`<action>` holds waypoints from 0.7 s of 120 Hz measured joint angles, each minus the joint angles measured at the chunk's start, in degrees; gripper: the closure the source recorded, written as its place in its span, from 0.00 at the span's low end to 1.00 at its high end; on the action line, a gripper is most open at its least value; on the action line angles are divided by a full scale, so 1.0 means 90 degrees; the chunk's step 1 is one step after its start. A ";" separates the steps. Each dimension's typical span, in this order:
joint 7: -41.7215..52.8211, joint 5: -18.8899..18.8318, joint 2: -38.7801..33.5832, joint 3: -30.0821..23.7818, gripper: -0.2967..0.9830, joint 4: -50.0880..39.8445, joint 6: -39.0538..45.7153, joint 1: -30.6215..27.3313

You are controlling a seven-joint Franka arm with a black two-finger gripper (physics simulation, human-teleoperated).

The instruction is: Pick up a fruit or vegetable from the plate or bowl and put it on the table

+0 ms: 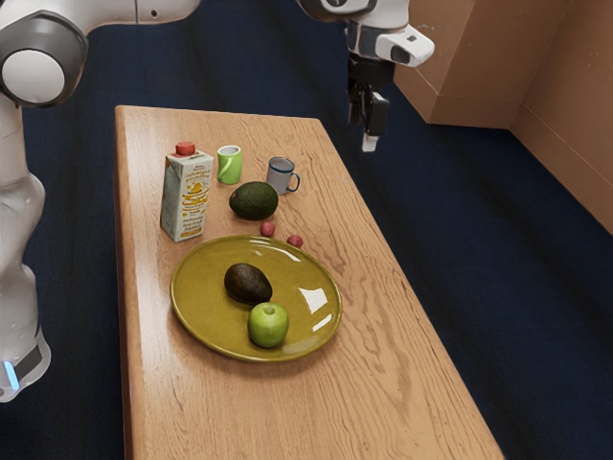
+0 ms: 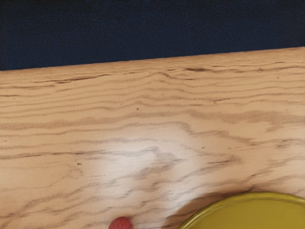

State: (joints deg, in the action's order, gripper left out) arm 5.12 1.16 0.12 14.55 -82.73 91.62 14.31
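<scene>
The fingers [image 1: 370, 144] are high, toward the exterior view's right; how wide they stand, I cannot tell. The task's candidates, the dark avocado [image 1: 248, 285] and the green apple [image 1: 268, 326], lie on the plate [image 1: 199, 299], lower and toward that view's left. The avocado's long axis points roughly to the apple, so a grip across it seems better.

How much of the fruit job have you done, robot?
Maybe none: a big avocado and two red fruits lie on the table, but I can't tell if I put them there. My gripper is up high, and I see no fruit in it. Probably left: take the small avocado or apple off the plate onto the table.
</scene>
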 joint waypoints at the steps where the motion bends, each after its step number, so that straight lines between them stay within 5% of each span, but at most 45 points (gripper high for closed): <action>1: 0.0009 0.0000 0.0000 -0.0001 0.23 0.0000 0.0002 -0.0001; 36: 0.0242 0.0002 0.0043 0.0186 0.23 0.0010 0.0051 0.0143; 59: 0.0328 0.0008 0.0919 -0.0044 0.23 0.0497 0.0106 -0.0516; 84: 0.0407 0.0092 0.0844 -0.0426 0.23 0.0511 0.0119 0.0078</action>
State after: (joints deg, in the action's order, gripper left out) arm 8.78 1.99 7.71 10.71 -78.13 92.70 15.01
